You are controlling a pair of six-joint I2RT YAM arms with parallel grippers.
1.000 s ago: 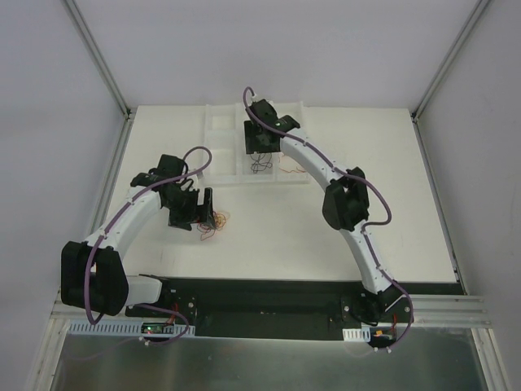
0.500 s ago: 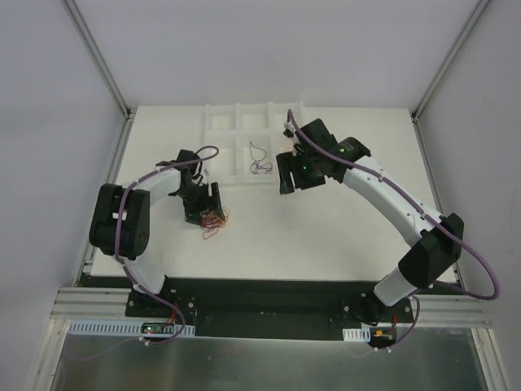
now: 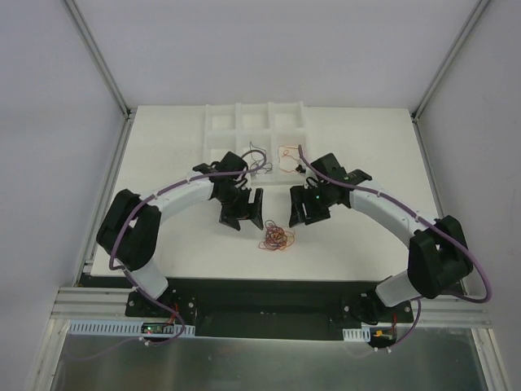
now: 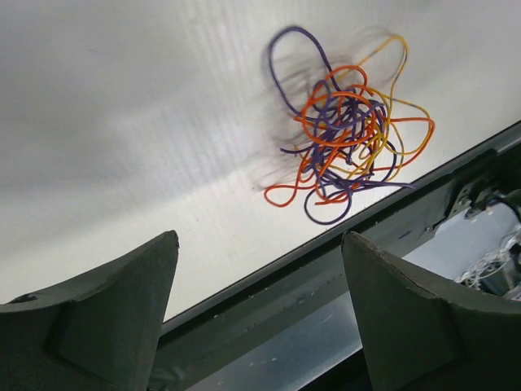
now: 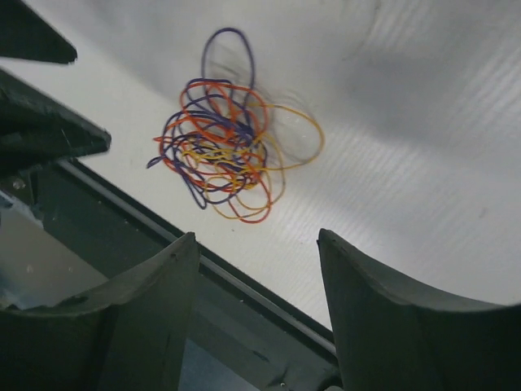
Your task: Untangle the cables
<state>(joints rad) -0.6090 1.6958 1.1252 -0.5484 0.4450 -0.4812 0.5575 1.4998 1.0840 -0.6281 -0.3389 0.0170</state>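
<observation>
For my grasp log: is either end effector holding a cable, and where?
Nothing is held. The left end effector and the right end effector are open; the cables lie loose, untouched.

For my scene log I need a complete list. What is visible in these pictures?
tangle of thin curly wires: one, red-orange, purple and yellow, on the table near its front edge.
thin dark wire: one, in the tray's middle near compartment.
thin orange wire: one, in the compartment to its right.
white compartment tray: one, at the table's far side.
white table: one, under everything.
left gripper: one, black, open, left of the tangle.
right gripper: one, black, open, on its right.
</observation>
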